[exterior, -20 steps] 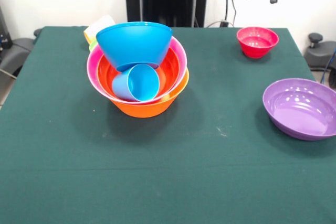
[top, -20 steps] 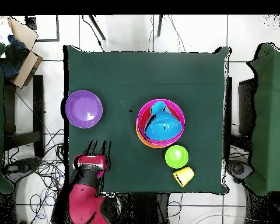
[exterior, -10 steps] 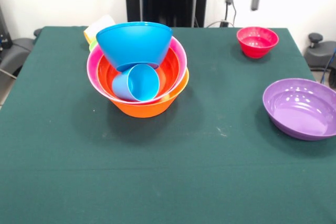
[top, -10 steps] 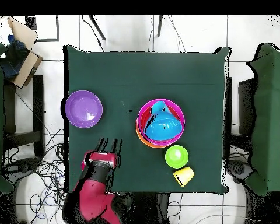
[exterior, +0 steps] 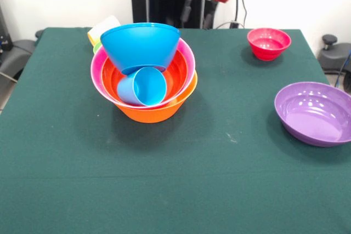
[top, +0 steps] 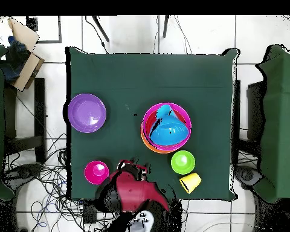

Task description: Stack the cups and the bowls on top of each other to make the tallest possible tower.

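The tower (exterior: 143, 75) stands left of centre: a large orange bowl (exterior: 156, 112) holds a pink bowl (exterior: 96, 75) and a red-orange bowl (exterior: 176, 72). A blue bowl (exterior: 140, 45) sits tilted on top, and a light blue cup (exterior: 143, 87) lies on its side inside. Behind the tower are a yellow-orange cup (top: 190, 182) and a green bowl (top: 182, 162). A magenta bowl (exterior: 269, 42) and a purple bowl (exterior: 313, 112) stand apart on the right. My gripper (exterior: 196, 13) hangs open and empty over the table's far edge, between the tower and the magenta bowl (top: 96, 171).
The green table (exterior: 164, 190) carries only these things. From overhead, the purple bowl (top: 87, 112) lies near the left edge, the tower (top: 166, 128) near the middle and my gripper (top: 131, 165) at the bottom edge. A cardboard box (top: 20, 54) sits off the table.
My arm has swung from above the magenta bowl towards the tower side, still open and empty. The magenta bowl now shows uncovered from overhead. No bowl or cup has moved.
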Robot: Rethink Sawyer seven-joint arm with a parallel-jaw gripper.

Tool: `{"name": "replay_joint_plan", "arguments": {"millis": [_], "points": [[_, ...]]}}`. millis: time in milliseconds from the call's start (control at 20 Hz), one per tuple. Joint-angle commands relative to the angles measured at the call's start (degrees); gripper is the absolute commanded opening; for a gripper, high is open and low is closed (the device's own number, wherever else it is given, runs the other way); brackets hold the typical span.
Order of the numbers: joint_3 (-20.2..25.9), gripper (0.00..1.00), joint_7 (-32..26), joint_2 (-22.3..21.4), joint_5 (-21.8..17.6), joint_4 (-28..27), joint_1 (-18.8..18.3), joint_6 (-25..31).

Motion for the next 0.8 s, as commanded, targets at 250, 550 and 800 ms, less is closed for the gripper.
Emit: {"name": "replay_joint_plan", "arguments": {"millis": [250,550,800], "points": [[21.5,1.0,-11.3,-9.7,-4.3,-0.7,-8.6,25.4],[20.6,1.0,-5.6,-9.6,-7.6,-1.5,-6.5,20.3],[18.6,1.0,-1.6,-7.2,-9.0,-4.6,-4.2,18.1]]}}
